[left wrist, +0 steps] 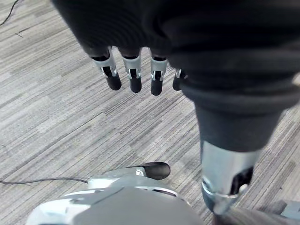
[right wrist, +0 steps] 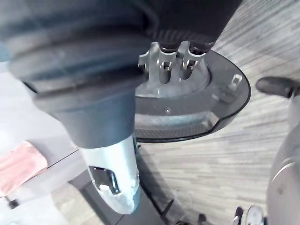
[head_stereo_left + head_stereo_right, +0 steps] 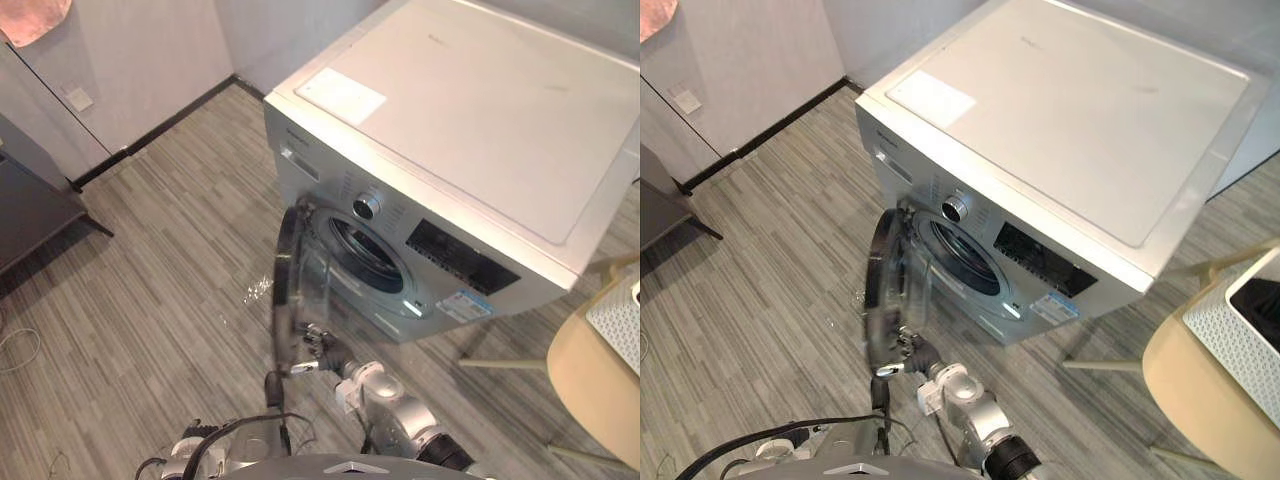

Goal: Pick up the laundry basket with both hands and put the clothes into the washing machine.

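Observation:
A silver front-loading washing machine [image 3: 470, 110] stands ahead with its round door [image 3: 290, 290] swung out towards me and the dark drum opening [image 3: 365, 255] showing. My right hand [image 3: 325, 345] is low at the door's bottom edge, and in the right wrist view its straight fingers [image 2: 169, 63] rest against the door's glass [image 2: 187, 108]. My left hand [image 1: 136, 79] hangs over the wooden floor with relaxed fingers and holds nothing. A white perforated laundry basket [image 3: 1240, 330] sits on a pale chair [image 3: 1190, 400] at the right edge.
Grey plank floor [image 3: 170, 260] stretches left of the machine. A dark table [image 3: 30, 210] stands at the far left by the wall. A pink cloth [image 3: 30, 20] hangs at the upper left. The pale chair's legs [image 3: 500, 362] reach close to the machine's right side.

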### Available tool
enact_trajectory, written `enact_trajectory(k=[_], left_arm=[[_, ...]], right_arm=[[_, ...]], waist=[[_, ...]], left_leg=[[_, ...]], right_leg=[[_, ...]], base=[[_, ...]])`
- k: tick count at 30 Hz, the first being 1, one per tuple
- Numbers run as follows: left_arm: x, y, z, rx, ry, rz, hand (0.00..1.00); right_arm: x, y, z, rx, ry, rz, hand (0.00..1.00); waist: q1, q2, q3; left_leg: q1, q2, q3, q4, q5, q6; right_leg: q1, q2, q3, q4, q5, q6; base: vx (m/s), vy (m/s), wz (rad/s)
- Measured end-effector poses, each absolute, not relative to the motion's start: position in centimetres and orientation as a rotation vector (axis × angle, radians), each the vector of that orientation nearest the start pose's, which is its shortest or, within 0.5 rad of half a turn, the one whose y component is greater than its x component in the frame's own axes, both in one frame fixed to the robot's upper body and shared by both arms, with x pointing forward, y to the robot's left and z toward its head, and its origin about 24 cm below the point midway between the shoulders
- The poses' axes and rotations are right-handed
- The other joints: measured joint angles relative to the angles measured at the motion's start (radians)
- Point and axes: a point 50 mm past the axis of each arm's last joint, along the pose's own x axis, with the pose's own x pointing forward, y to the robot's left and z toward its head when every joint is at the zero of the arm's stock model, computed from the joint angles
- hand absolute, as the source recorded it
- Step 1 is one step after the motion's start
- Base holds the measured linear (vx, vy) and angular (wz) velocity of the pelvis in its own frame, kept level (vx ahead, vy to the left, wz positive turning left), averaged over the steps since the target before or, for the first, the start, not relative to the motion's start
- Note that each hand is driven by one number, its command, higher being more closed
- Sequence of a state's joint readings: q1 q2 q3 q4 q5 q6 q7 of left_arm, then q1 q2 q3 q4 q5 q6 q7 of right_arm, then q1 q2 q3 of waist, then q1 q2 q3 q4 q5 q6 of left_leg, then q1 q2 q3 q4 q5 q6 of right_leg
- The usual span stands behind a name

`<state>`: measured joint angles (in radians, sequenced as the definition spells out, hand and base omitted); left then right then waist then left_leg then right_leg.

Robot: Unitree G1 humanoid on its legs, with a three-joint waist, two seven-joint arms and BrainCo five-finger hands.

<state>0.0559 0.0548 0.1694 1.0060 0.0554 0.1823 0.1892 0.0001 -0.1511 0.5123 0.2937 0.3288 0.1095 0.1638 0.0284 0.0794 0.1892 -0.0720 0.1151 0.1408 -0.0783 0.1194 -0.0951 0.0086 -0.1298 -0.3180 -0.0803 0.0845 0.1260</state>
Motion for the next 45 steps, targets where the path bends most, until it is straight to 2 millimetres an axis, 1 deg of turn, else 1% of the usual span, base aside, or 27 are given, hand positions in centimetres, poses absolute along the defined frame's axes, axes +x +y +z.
enact_trajectory(k=[1,4,7,9,11,12,14,15,17,19,20,21,22,23,24,26,27,29,31,32,35,37,38,40,42,44,45], left_arm=[[9.4,20.3,-16.1,0.115,1.242,0.340,0.00],[9.1,20.8,-16.1,0.142,1.255,0.340,0.00],[9.0,21.2,-16.1,0.158,1.259,0.341,0.00],[9.0,21.2,-16.1,0.165,1.261,0.337,0.00],[8.8,21.2,-16.2,0.168,1.266,0.329,0.00],[8.8,21.2,-16.2,0.165,1.267,0.327,0.00],[8.8,21.2,-16.2,0.166,1.271,0.321,0.00],[8.8,21.3,-16.2,0.169,1.270,0.321,0.00],[9.3,21.6,-16.0,0.181,1.266,0.320,0.00],[10.2,21.9,-15.8,0.190,1.258,0.322,0.00],[11.6,22.2,-15.4,0.189,1.224,0.327,0.00],[13.7,22.4,-14.7,0.177,1.173,0.341,0.00],[14.8,22.6,-14.3,0.168,1.144,0.351,0.00],[17.1,23.1,-13.2,0.151,1.080,0.380,0.00],[19.4,23.9,-11.8,0.114,1.002,0.439,0.00],[22.1,25.1,-9.8,0.046,0.885,0.524,0.00],[23.8,26.1,-8.2,-0.029,0.797,0.593,0.00],[26.5,27.2,-5.5,-0.181,0.648,0.683,0.00],[28.6,27.6,-3.3,-0.252,0.542,0.697,0.00],[29.6,27.6,-2.2,-0.320,0.488,0.711,0.00],[30.8,27.5,-0.8,-0.441,0.428,0.729,0.00],[31.3,28.0,0.0,-0.509,0.393,0.753,0.00],[31.4,28.2,0.2,-0.519,0.386,0.757,0.00],[31.9,28.7,1.2,-0.537,0.358,0.768,0.00],[32.6,29.8,2.6,-0.579,0.325,0.798,0.00],[32.7,30.2,3.0,-0.600,0.324,0.821,0.00],[32.7,30.8,3.3,-0.615,0.318,0.844,0.00]], right_arm=[[20.2,-6.5,-4.6,0.121,0.495,0.598,0.00],[20.2,-7.2,-4.1,0.123,0.461,0.584,0.00],[20.0,-8.0,-4.3,0.124,0.460,0.546,0.00],[19.6,-8.6,-4.7,0.130,0.473,0.513,0.00],[18.7,-10.2,-5.6,0.144,0.509,0.438,0.00],[18.3,-10.6,-5.9,0.141,0.525,0.417,0.00],[16.8,-12.7,-7.0,0.129,0.578,0.326,0.00],[16.4,-13.3,-7.3,0.133,0.595,0.297,0.00],[14.7,-15.4,-8.2,0.110,0.651,0.207,0.00],[14.1,-16.4,-8.5,0.088,0.670,0.163,0.00],[13.9,-17.1,-8.5,0.087,0.679,0.123,0.00],[13.7,-17.6,-8.6,0.095,0.679,0.083,0.00],[13.7,-17.8,-8.6,0.094,0.679,0.067,0.00],[13.8,-18.0,-8.5,0.101,0.673,0.043,0.00],[14.0,-18.0,-8.5,0.114,0.666,0.028,0.00],[13.9,-17.7,-8.5,0.125,0.666,0.020,0.00],[13.9,-17.6,-8.6,0.140,0.667,0.002,0.00],[13.6,-17.4,-8.7,0.161,0.671,-0.014,0.00],[13.5,-17.4,-8.6,0.169,0.664,-0.016,0.00],[13.6,-17.4,-8.4,0.173,0.651,-0.017,0.00],[13.8,-17.3,-8.2,0.182,0.635,-0.016,0.00],[14.2,-17.2,-7.7,0.183,0.608,-0.009,0.00],[14.3,-17.2,-7.6,0.183,0.601,-0.008,0.00],[14.6,-17.1,-7.1,0.182,0.579,0.001,0.00],[15.1,-16.8,-6.4,0.187,0.538,0.009,0.00],[15.4,-16.5,-6.0,0.195,0.511,0.012,0.00],[15.5,-16.3,-5.9,0.198,0.507,0.017,0.00]], waist=[[0.000,-0.004,-0.002],[-0.001,-0.032,-0.024],[-0.001,-0.053,-0.037],[-0.001,-0.056,-0.041],[-0.001,-0.061,-0.046],[-0.001,-0.062,-0.047],[-0.004,-0.066,-0.050],[-0.005,-0.068,-0.051],[-0.017,-0.080,-0.057],[-0.026,-0.092,-0.060],[-0.032,-0.105,-0.057],[-0.036,-0.120,-0.052],[-0.040,-0.127,-0.051],[-0.044,-0.142,-0.049],[-0.056,-0.153,-0.042],[-0.071,-0.164,-0.040],[-0.083,-0.167,-0.032],[-0.095,-0.167,-0.027],[-0.098,-0.170,-0.021],[-0.103,-0.172,-0.004],[-0.109,-0.187,0.009],[-0.121,-0.207,0.024],[-0.123,-0.211,0.025],[-0.122,-0.227,0.045],[-0.119,-0.243,0.056],[-0.119,-0.251,0.068],[-0.119,-0.258,0.072]], left_leg=[[0.006,-0.001,0.000,0.000,-0.002,-0.001],[0.028,-0.004,0.002,0.000,-0.012,-0.002],[0.037,-0.001,0.010,-0.001,-0.014,-0.001],[0.040,-0.001,0.014,-0.001,-0.014,-0.001],[0.041,-0.001,0.023,-0.006,-0.020,-0.003],[0.041,-0.001,0.025,-0.006,-0.022,-0.005],[0.040,-0.001,0.035,-0.007,-0.023,-0.004],[0.040,-0.001,0.040,-0.007,-0.027,0.000],[0.028,0.002,0.056,-0.007,-0.029,0.002],[0.003,0.008,0.073,-0.007,-0.029,0.001],[-0.018,0.016,0.093,-0.006,-0.027,-0.001],[-0.035,0.021,0.116,-0.006,-0.025,-0.003],[-0.042,0.023,0.130,-0.003,-0.021,-0.006],[-0.050,0.029,0.163,-0.001,-0.016,-0.009],[-0.048,0.033,0.196,0.000,-0.012,-0.002],[-0.046,0.037,0.226,0.000,-0.012,-0.003],[-0.040,0.039,0.250,0.000,-0.015,-0.006],[-0.029,0.043,0.279,0.000,-0.023,-0.012],[-0.030,0.046,0.299,0.000,-0.028,-0.014],[-0.031,0.047,0.304,0.000,-0.029,-0.014],[-0.056,0.047,0.323,0.000,-0.030,-0.014],[-0.077,0.046,0.325,0.000,-0.029,-0.014],[-0.085,0.047,0.325,0.000,-0.029,-0.014],[-0.093,0.049,0.322,0.010,-0.031,-0.012],[-0.136,0.054,0.317,0.040,-0.041,-0.008],[-0.163,0.056,0.313,0.055,-0.044,-0.005],[-0.180,0.059,0.311,0.069,-0.050,-0.005]], right_leg=[[0.006,0.000,0.000,0.000,-0.001,0.001],[0.030,-0.002,0.000,0.000,-0.011,0.007],[0.035,-0.003,0.004,0.000,-0.014,0.004],[0.038,-0.003,0.005,0.000,-0.015,0.004],[0.034,-0.002,0.009,0.000,-0.019,0.000],[0.032,-0.002,0.011,0.000,-0.018,0.000],[0.025,-0.001,0.029,-0.001,-0.024,-0.002],[0.021,-0.001,0.032,-0.002,-0.024,-0.002],[-0.008,0.002,0.050,-0.006,-0.023,-0.004],[-0.042,0.008,0.065,-0.006,-0.019,-0.009],[-0.076,0.015,0.087,-0.006,-0.013,-0.015],[-0.103,0.019,0.107,-0.002,0.004,-0.019],[-0.118,0.022,0.121,0.000,0.011,-0.020],[-0.147,0.028,0.151,0.000,0.032,-0.025],[-0.165,0.032,0.178,0.000,0.044,-0.026],[-0.187,0.034,0.212,0.000,0.056,-0.028],[-0.195,0.038,0.234,0.000,0.061,-0.027],[-0.207,0.047,0.266,0.000,0.066,-0.027],[-0.221,0.050,0.286,0.000,0.068,-0.029],[-0.225,0.052,0.293,0.000,0.068,-0.029],[-0.262,0.053,0.311,0.000,0.076,-0.030],[-0.286,0.054,0.315,0.000,0.082,-0.028],[-0.292,0.055,0.315,0.000,0.084,-0.028],[-0.295,0.055,0.312,0.000,0.088,-0.027],[-0.325,0.054,0.310,0.000,0.100,-0.025],[-0.345,0.052,0.310,0.000,0.116,-0.020],[-0.355,0.052,0.311,0.000,0.123,-0.018]], base=[[0.11,-0.015,0.02],[0.04,-0.003,0.02],[-0.02,-0.001,-0.05],[-0.04,0.001,0.00],[-0.07,0.003,-0.06],[-0.07,0.003,-0.12],[-0.05,0.001,-0.15],[-0.05,0.000,-0.18],[-0.04,0.001,-0.26],[-0.02,-0.006,-0.31],[0.00,-0.011,-0.49],[0.00,-0.011,-0.54],[0.03,-0.008,-0.70],[0.04,-0.005,-0.79],[0.04,-0.002,-0.82],[0.04,0.001,-0.66],[0.04,0.000,-0.63],[0.03,-0.008,-0.52],[0.03,-0.013,-0.34],[0.02,-0.013,-0.22],[0.02,-0.010,-0.20],[0.03,-0.003,-0.09],[0.04,-0.002,-0.02],[0.03,-0.002,0.04],[0.00,0.000,0.00],[0.00,0.000,0.00],[0.00,0.000,0.00]])
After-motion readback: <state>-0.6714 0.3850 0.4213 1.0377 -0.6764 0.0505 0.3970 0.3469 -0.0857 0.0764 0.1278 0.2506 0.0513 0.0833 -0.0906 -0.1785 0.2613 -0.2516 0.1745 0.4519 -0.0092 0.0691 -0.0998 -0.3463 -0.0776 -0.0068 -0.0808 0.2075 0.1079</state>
